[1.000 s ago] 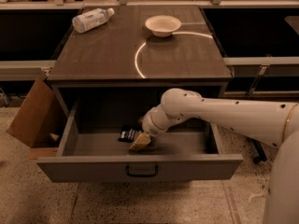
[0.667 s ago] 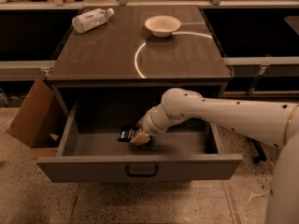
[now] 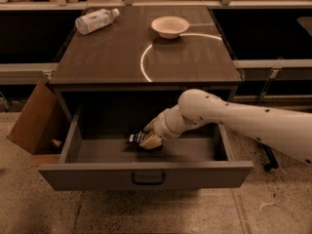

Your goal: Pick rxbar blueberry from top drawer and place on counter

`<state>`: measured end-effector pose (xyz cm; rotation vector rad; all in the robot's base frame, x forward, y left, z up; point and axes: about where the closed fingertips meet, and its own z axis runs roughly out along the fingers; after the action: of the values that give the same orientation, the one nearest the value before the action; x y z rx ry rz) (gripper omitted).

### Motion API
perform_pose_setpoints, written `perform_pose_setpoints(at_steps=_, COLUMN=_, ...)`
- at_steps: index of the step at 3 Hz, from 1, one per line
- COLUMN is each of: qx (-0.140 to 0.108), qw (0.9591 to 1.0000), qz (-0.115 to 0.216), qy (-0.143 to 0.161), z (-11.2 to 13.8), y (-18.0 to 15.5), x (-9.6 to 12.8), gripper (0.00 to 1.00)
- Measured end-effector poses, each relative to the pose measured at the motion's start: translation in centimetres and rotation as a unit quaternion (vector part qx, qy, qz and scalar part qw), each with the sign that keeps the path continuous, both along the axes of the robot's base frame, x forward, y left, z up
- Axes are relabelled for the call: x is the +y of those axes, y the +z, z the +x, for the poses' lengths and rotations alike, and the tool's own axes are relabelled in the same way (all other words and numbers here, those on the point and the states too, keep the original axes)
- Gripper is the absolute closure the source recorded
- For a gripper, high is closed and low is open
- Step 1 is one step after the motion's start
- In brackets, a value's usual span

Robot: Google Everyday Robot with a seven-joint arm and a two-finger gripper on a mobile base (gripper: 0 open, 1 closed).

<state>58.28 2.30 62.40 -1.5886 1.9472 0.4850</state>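
The top drawer point(image 3: 146, 175) is pulled open below the counter point(image 3: 112, 57). The rxbar blueberry point(image 3: 133, 138), a small dark wrapper bar, is held in my gripper inside the drawer, left of centre. My gripper point(image 3: 150, 141) reaches down into the drawer from the right on the white arm point(image 3: 229, 116). Its tan tip rests at the bar's right end and covers part of it. It is closed on the bar.
A clear plastic water bottle point(image 3: 95, 21) lies at the counter's back left. A white bowl point(image 3: 169, 26) stands at the back centre. A brown cardboard box point(image 3: 34, 118) leans left of the drawer. Dark shelving runs along both sides behind.
My gripper has shifted slightly up and back inside the drawer, staying at the bar's right end. The bar has moved with it.
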Motion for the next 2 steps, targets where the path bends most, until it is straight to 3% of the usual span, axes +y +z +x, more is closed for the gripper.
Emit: perform_pose_setpoints(at_steps=2, qx=-0.087, qw=0.9933, qz=0.070, qy=0.027, z=-2.5, y=9.1, x=-4.4, gripper=1.00)
